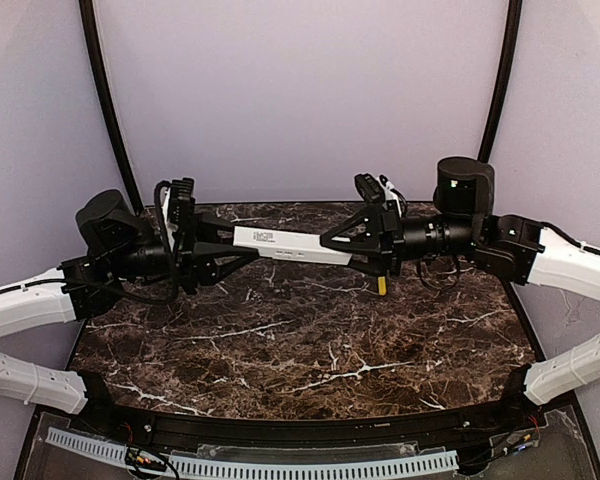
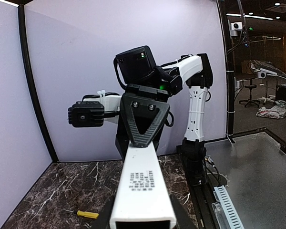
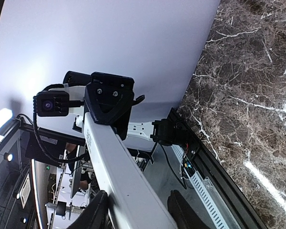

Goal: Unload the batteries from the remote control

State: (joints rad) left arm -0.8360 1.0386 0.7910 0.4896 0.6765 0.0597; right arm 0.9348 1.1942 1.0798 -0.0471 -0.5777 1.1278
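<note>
The remote control (image 1: 280, 243) is a long white bar held level in the air above the table, printed label face up. My left gripper (image 1: 242, 250) is shut on its left end; in the left wrist view the remote control (image 2: 143, 186) runs away between the dark fingers (image 2: 101, 215) of the left gripper (image 2: 142, 218). My right gripper (image 1: 332, 246) straddles the right end. In the right wrist view the remote control (image 3: 119, 176) lies inside the right gripper (image 3: 136, 212). One finger (image 3: 93, 212) is against it and the other sits very close. The batteries are hidden.
A yellow-handled screwdriver (image 1: 382, 285) lies on the dark marble table (image 1: 300, 350) below the right gripper, also seen on the table in the left wrist view as the screwdriver (image 2: 86, 214). A black rail (image 1: 280, 435) runs along the near edge. Pale walls close in the back and sides.
</note>
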